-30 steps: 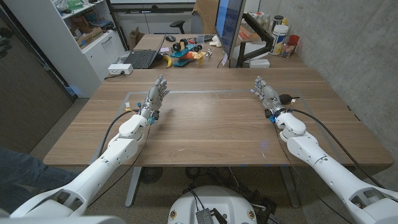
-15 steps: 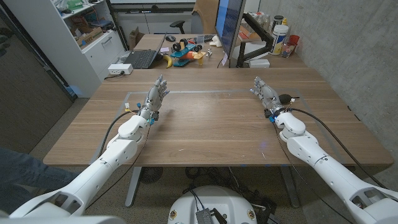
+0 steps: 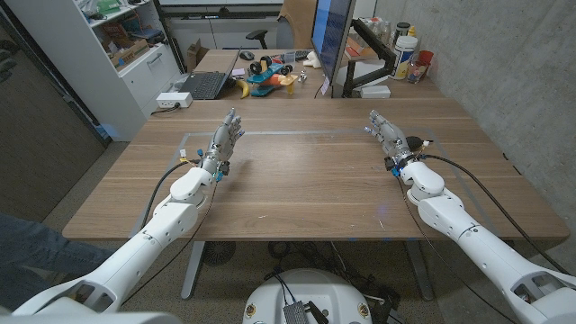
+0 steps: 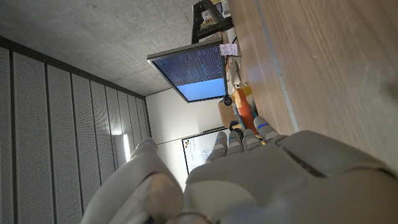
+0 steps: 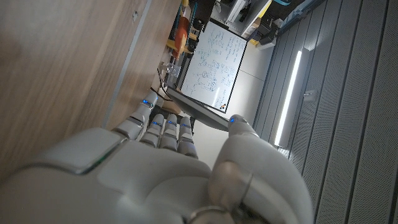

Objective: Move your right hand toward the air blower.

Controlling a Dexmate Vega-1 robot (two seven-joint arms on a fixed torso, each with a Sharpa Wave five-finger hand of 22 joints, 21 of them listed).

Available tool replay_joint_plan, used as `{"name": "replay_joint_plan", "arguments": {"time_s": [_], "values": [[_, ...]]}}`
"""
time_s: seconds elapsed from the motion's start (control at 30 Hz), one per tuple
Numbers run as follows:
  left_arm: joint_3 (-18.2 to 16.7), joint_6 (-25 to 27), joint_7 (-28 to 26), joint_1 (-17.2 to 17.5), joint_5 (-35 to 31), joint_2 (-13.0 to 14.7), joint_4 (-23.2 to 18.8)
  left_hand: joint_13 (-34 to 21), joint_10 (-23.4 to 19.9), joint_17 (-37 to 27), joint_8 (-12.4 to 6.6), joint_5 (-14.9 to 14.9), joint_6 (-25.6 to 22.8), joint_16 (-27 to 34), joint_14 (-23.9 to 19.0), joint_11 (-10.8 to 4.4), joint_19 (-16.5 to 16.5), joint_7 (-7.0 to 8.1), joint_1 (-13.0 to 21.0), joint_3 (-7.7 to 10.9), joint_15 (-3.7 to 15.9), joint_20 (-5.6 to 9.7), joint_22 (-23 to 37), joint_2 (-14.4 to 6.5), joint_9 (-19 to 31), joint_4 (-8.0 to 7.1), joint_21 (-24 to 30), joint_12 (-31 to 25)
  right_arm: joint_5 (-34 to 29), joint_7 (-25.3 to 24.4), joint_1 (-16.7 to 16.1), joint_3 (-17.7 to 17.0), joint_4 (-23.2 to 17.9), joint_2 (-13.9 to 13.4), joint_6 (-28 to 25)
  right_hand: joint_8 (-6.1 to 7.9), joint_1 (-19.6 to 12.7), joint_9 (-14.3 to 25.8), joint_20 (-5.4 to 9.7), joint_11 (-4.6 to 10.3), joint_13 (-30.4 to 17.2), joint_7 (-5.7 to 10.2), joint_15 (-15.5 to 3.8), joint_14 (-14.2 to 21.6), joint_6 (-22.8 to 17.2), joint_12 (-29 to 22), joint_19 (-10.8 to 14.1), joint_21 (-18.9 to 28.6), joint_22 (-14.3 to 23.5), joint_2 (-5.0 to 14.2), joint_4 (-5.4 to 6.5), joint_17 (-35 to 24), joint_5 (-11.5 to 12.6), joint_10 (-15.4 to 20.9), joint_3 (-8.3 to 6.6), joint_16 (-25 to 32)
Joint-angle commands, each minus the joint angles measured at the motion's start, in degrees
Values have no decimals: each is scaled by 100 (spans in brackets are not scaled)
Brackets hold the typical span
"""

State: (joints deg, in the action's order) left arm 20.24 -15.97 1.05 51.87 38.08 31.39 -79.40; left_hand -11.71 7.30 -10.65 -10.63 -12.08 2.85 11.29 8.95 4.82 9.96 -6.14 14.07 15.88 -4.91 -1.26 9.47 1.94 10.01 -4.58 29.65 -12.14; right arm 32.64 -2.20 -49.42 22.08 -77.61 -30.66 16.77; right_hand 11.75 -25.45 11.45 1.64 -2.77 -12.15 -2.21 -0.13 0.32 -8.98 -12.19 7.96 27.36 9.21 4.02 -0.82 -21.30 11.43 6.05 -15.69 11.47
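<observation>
The table [image 3: 306, 180] is wood-grained brown with a smooth, matt top, and the right wrist view shows the same streaked grain. Both arms are cased in smooth, slightly glossy white plastic, and the left hand [image 3: 225, 138] and right hand [image 3: 385, 133] look like grey plastic and metal, with black cables [image 3: 166, 184] of matt rubber running along the forearms. The blower [image 3: 416, 142] beside the right hand is black and looks like matt rubber, the wall [image 3: 513, 72] on the right is rough grey concrete, and the monitor [image 4: 189, 74] has a glossy lit screen.
</observation>
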Motion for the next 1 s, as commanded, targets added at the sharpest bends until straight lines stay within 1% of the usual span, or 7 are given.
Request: {"name": "replay_joint_plan", "arguments": {"time_s": [0.03, 0.23, 0.47, 0.57, 0.77, 1.0], "values": [[-13, 31, -67, 62, -27, 41, -110, 3, -49, -17, -60, 8, -48, 24, -16, 55, 396, -36, 36, 37, -51, -68, 29, -46, 32, 32, -19, -41, -143, -68, 51, 17, 117, 2, 104, 3, -60, 12, -19, 34, -14, 55, -2, -11, -15, -28, -60, -72, 23, 13, -41, 12, -10, -7, -21, 12], [-13, 66, -82, 69, -41, 73, -153, 8, -55, -14, -61, 13, -63, 26, -31, 70, 386, -44, 41, 37, -80, -83, 29, -54, 32, 40, -39, -41, -209, -92, 82, 28, 153, -8, 127, 3, -72, 9, -38, 49, -20, 123, -1, -48, -24, -13, -117, -138, 24, 32, -65, 48, -21, -40, -21, -1], [-18, 66, -68, 81, -21, 74, -166, 14, -66, -12, -59, 20, -73, 26, -38, 58, 369, -43, 45, 37, -70, -102, 30, -62, 33, 48, -61, -42, -279, -140, 89, 32, 148, -32, 131, -3, -78, 7, -53, 56, -23, 150, 0, -90, -16, -3, -160, -190, 25, 45, -82, 77, -29, -65, -19, -14], [-20, 58, -74, 101, -28, 82, -192, 15, -70, -11, -58, 22, -77, 27, -45, 53, 363, -40, 46, 36, -68, -106, 31, -64, 33, 51, -67, -42, -300, -170, 78, 27, 118, -49, 120, -6, -75, 6, -58, 71, -25, 227, 4, -92, -14, 6, -181, -223, 25, 55, -90, 95, -35, -87, -15, -11], [-22, 66, -79, 118, -37, 103, -226, 18, -73, -10, -56, 26, -79, 29, -55, 52, 359, -29, 48, 35, -63, -118, 31, -68, 33, 56, -82, -42, -347, -207, 81, 21, 115, -61, 144, 0, -72, 7, -70, 89, -26, 294, 9, -103, -33, -1, -213, -269, 26, 62, -102, 121, -41, -70, -8, -11], [-39, 82, -64, 142, -1, 121, -265, 22, -82, -9, -57, 32, -95, 30, -65, 31, 347, -6, 49, 34, -54, -156, 32, -74, 33, 62, -102, -43, -379, -241, 83, 15, 141, -56, 176, -5, -63, 7, -87, 106, -22, 360, -11, -154, -31, 20, -373, -397, 28, 74, -124, 174, -49, -115, 6, -22]]}}
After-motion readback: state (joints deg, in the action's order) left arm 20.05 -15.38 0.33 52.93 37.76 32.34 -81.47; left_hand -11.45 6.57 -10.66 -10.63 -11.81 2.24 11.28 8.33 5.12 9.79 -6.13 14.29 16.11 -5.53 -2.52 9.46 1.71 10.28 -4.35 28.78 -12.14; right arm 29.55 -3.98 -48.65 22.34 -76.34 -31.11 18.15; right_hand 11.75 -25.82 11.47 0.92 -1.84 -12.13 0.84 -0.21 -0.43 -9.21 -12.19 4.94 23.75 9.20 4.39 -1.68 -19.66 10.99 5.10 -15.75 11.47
